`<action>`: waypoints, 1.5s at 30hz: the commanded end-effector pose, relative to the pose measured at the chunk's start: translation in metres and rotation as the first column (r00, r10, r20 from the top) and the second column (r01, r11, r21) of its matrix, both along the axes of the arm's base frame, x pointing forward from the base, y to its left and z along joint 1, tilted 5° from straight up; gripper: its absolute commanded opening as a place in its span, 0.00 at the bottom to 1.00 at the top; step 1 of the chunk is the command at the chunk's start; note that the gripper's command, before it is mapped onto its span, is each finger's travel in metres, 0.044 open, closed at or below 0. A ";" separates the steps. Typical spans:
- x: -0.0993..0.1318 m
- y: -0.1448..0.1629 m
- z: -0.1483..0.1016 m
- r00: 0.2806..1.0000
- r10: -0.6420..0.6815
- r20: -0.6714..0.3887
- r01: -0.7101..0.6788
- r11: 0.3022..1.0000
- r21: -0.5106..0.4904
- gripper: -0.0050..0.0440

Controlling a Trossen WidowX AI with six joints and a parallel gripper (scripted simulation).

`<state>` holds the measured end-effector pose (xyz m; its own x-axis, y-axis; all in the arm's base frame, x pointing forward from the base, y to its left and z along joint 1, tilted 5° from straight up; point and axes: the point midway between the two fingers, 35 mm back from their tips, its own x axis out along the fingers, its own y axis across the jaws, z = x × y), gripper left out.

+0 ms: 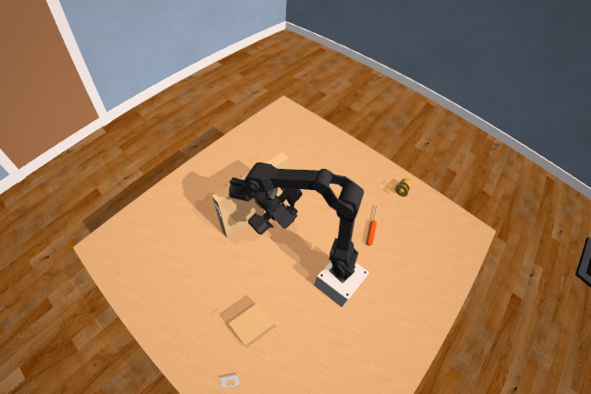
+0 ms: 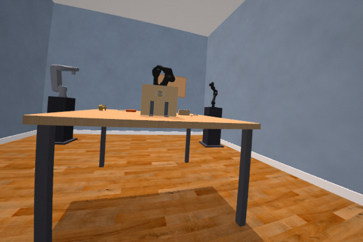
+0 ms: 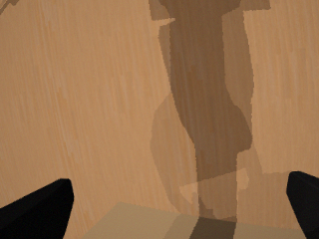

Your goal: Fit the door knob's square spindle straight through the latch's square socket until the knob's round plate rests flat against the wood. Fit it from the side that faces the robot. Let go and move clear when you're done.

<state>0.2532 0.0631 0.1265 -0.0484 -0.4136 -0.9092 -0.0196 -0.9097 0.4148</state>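
Panel's robot-facing side (image 1: 235, 223) — mostly behind the black arm (image 1: 295, 178) — knob fit there hidden.

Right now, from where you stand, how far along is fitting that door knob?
Done: the upright pale wooden board stands with a round metal latch in it.
In hand: nothing; the black fingers are wide apart.
Left: perhaps just checking the knob's fit. Its plate on the robot's side is hidden, so I can't tell whether it sits flat.

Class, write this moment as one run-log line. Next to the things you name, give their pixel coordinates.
gripper (image 1: 278, 210) (image 3: 181, 187): open, empty | wooden panel (image 1: 233, 223) (image 2: 159, 104): upright | screwdriver (image 1: 371, 232) (image 2: 131, 110): on table (image 1: 410, 256) (image 2: 96, 117)
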 end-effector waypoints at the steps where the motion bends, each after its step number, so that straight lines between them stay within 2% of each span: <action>1: -0.002 0.004 0.017 1.000 -0.002 0.020 0.001 1.000 0.015 1.00; 4: -0.003 0.004 0.028 1.000 -0.002 0.020 0.001 1.000 0.015 1.00; 11: -0.002 0.004 0.035 1.000 0.006 -0.004 -0.006 1.000 0.004 1.00; 26: -0.008 0.005 0.071 0.991 0.054 0.122 -0.063 0.996 0.066 1.00; 29: -0.008 0.005 0.071 0.991 0.055 0.124 -0.063 0.996 0.067 1.00; 32: -0.010 0.005 0.083 0.984 0.069 0.166 -0.084 0.993 0.086 1.00; 45: -0.010 0.005 0.083 0.984 0.069 0.167 -0.084 0.993 0.086 1.00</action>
<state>0.2440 0.0678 0.2075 0.1262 -0.3290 -0.9359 -0.0113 -0.9438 0.3303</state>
